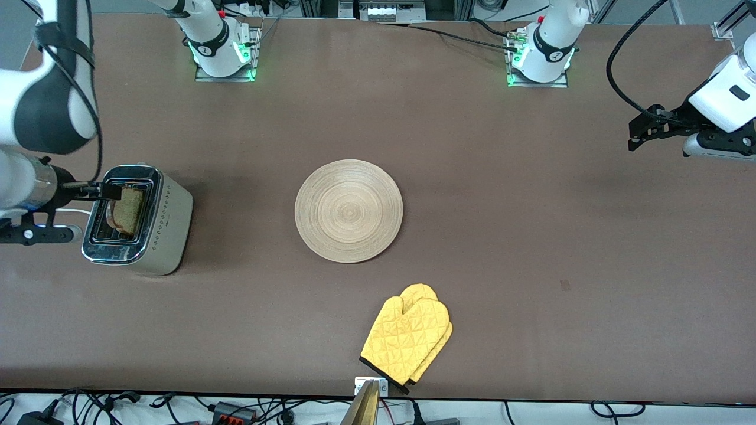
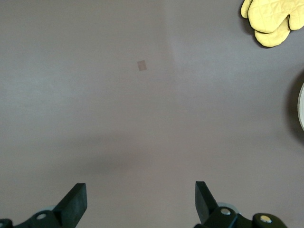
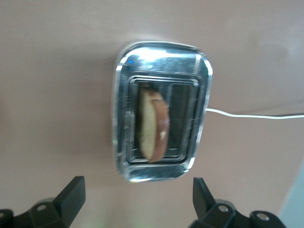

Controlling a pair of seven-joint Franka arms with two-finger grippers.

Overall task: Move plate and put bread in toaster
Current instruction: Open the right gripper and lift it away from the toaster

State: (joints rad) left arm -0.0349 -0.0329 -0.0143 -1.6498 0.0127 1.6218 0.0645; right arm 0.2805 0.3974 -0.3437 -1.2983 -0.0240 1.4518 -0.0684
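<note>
Bread [image 1: 127, 210] seated upright in toaster [image 1: 139, 221] slot, clear of right gripper [image 3: 137, 202] spread above; left gripper [image 2: 141, 202] spread, waiting over bare table [image 1: 531, 206]; plate [image 1: 348, 211] mid-table.

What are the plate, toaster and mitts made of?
Plate: looks like light wood or bamboo, matte, concentric ring grain. Toaster: mirror-bright chrome top, matte beige sides, probably painted metal or plastic. Oven mitts: yellow quilted fabric, diamond stitching, dark cuff trim.

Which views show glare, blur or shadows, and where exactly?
Front view: sharp; soft shadow beside the toaster. Right wrist view: slightly blurred; glare on the toaster's chrome top around the bread. Left wrist view: even light, faint shadow on the table above the open left claw.
</note>
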